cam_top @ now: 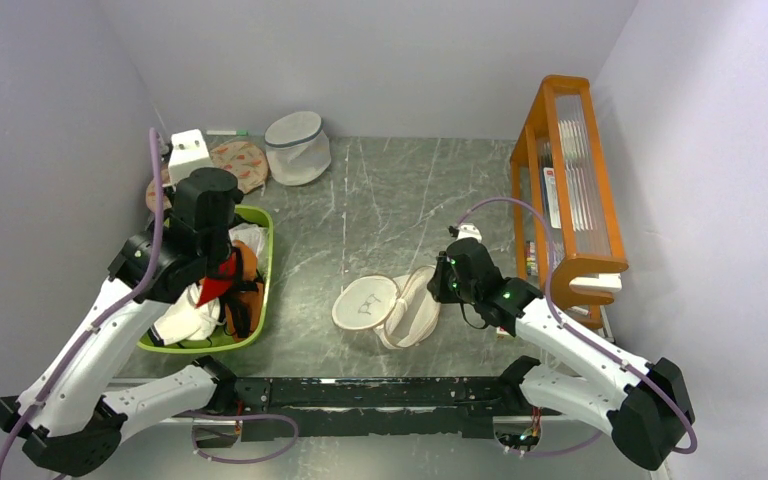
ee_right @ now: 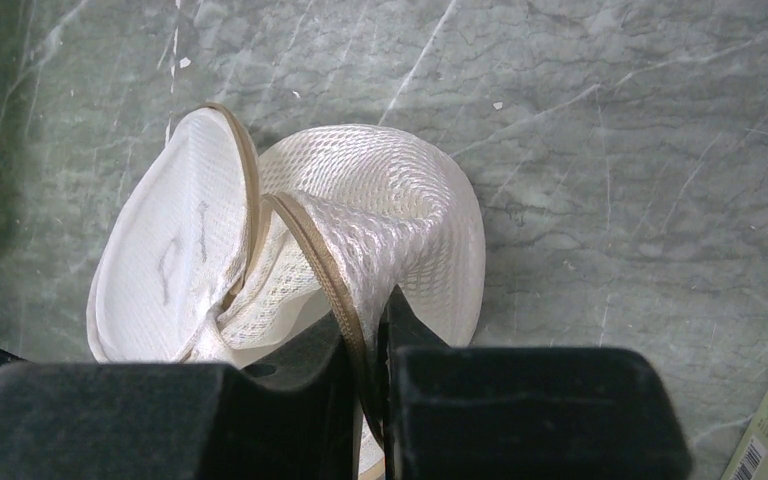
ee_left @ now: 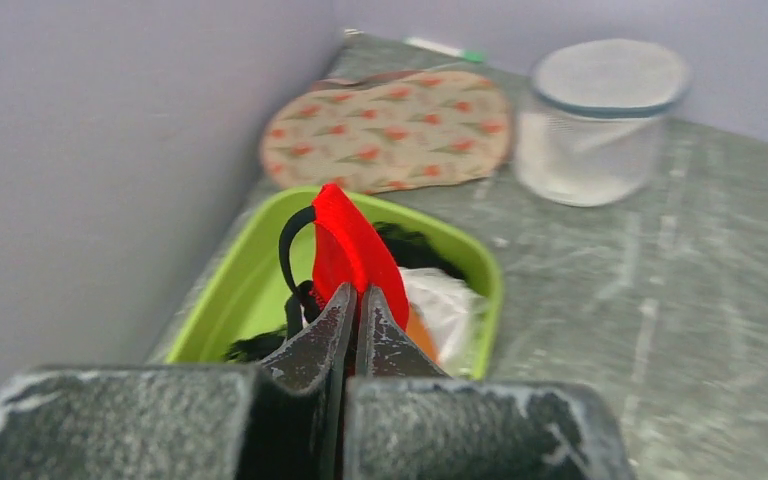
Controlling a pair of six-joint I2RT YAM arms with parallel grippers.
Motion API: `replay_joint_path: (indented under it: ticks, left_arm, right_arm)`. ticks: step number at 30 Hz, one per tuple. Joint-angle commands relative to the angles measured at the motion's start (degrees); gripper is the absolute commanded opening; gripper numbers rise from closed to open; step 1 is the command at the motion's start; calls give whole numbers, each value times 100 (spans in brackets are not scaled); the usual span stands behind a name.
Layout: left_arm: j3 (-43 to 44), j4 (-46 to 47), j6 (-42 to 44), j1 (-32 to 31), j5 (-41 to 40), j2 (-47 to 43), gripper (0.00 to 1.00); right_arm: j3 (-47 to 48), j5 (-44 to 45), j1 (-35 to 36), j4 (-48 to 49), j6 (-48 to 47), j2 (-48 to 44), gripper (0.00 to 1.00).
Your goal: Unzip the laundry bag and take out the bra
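Note:
The cream mesh laundry bag (cam_top: 392, 305) lies open on the table, its two halves spread like a clam; the half with the bra icon (ee_right: 170, 262) faces up. My right gripper (ee_right: 372, 318) is shut on the zip rim of the other half (ee_right: 390, 215) and lifts it. My left gripper (ee_left: 356, 300) is shut on a red bra (ee_left: 352, 250) with a black strap and holds it over the green bin (ee_left: 240, 290). In the top view the bra (cam_top: 222, 280) hangs under the left gripper (cam_top: 216, 262).
The green bin (cam_top: 263, 235) at left holds white, orange and black clothes. A flat oval with orange pattern (cam_top: 241, 162), a greyish-white mesh cylinder (cam_top: 296, 147) and a white marker with a green cap are at the back. An orange rack (cam_top: 566, 190) stands at right.

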Motion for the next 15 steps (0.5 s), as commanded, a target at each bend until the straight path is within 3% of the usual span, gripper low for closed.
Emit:
replay_joint_path:
  ticks: [1, 4, 7, 9, 11, 15]
  left_arm:
    - [-455, -527, 42, 50, -1608, 71, 7]
    - [-899, -319, 150, 79, -2089, 303, 7]
    - [-1801, 1073, 1666, 310, -2004, 709, 7]
    - [-1994, 1086, 1409, 554, -1701, 1211, 7]
    - [-2044, 1164, 1127, 1038, -1069, 1720, 7]
    - [-2274, 2026, 1288, 1769, 988, 2215, 7]
  right_arm:
    - [-92, -71, 6, 176, -54, -45, 9]
    - [-5, -44, 7, 43, -103, 1, 9]
    - [-52, 18, 7, -29, -37, -102, 9]
    - [-138, -34, 6, 5, 47, -234, 9]
    - [-213, -99, 6, 62, 125, -332, 10]
    - [-210, -160, 7, 56, 141, -329, 10]
